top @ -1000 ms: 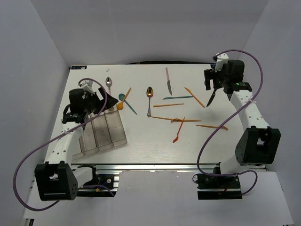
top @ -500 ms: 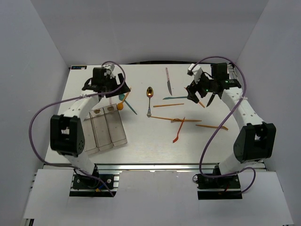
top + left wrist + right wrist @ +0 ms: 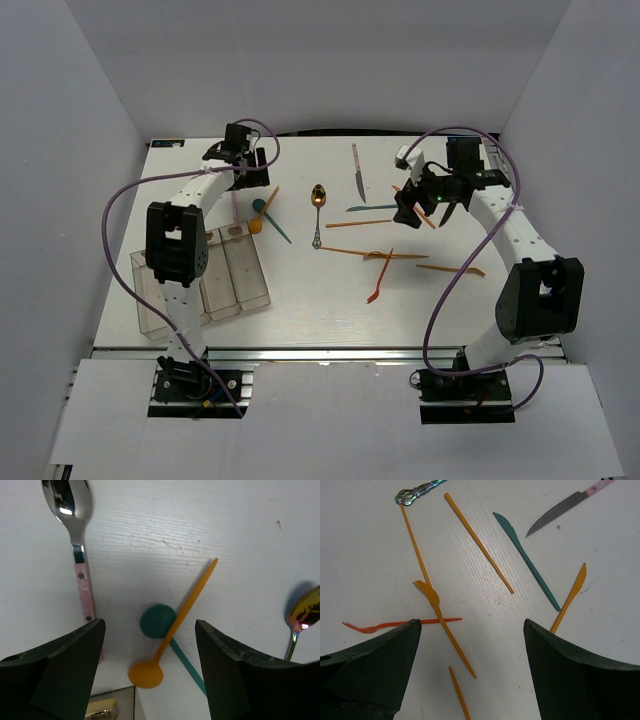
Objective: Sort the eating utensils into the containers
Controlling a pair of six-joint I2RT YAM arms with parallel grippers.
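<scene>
The eating utensils lie scattered on the white table. An orange spoon (image 3: pixel 172 625) crosses a teal spoon (image 3: pixel 157 621), and my left gripper (image 3: pixel 150 630) hangs open above the pair, holding nothing. A steel spoon with a pink handle (image 3: pixel 75 530) lies to their left, and a gold spoon (image 3: pixel 318 197) to their right. My right gripper (image 3: pixel 472 630) is open and empty over an orange fork (image 3: pixel 437 615), orange sticks (image 3: pixel 479 542), a teal knife (image 3: pixel 527 562) and a dark-bladed knife (image 3: pixel 565 507). The clear containers (image 3: pixel 205 285) stand at the near left.
A red-orange fork (image 3: pixel 378 280) and more orange sticks (image 3: pixel 450 268) lie mid-table on the right. The left arm (image 3: pixel 175 240) reaches over the bins, and a gold piece (image 3: pixel 100 707) shows inside one bin's end. White walls close in the table on three sides.
The left arm swung from over the bins to the far left, above the crossed spoons, and its jaws narrowed slightly. The right gripper moved left over the scattered sticks.
</scene>
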